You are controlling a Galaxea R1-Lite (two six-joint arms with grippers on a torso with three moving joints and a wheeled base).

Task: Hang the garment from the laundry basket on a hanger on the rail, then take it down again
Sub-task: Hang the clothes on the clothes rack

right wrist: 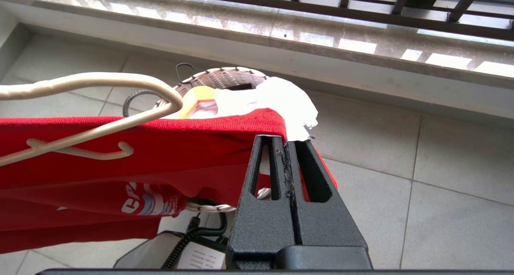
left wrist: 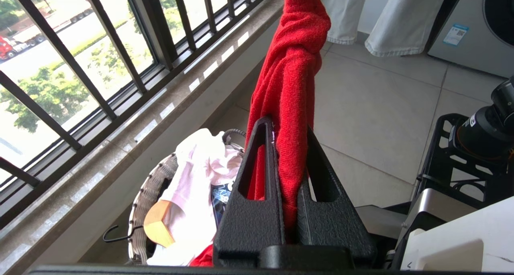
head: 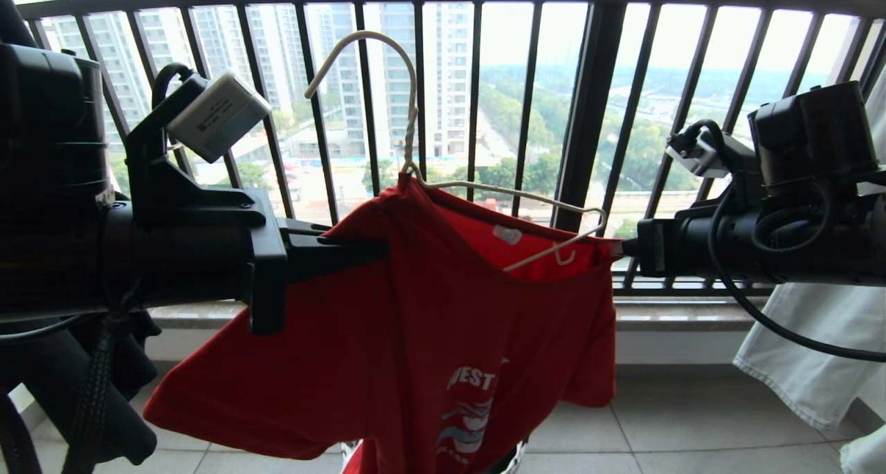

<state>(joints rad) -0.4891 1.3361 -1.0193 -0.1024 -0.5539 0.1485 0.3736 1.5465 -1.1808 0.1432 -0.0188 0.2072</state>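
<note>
The garment [head: 387, 349], a red T-shirt with white lettering, hangs stretched between my two grippers in front of the window. My left gripper [head: 367, 249] is shut on a bunched fold of it [left wrist: 287, 126]. My right gripper [head: 619, 247] is shut on the cloth's other top edge [right wrist: 287, 140]. The cream hanger [head: 410, 121] stands upright in the neck opening with its hook free in the air. One hanger arm is inside the shirt; the other [right wrist: 92, 132] lies outside above the collar. The laundry basket [left wrist: 138, 210] sits on the floor below. The rail is out of view.
The black barred window railing [head: 588, 114] and a stone sill [right wrist: 281, 46] run close behind the garment. The basket holds a white shirt [left wrist: 188, 186] and a wooden hanger [left wrist: 158, 227]. White trousers [head: 810, 349] hang at the right; a washing machine [left wrist: 474, 26] stands beyond.
</note>
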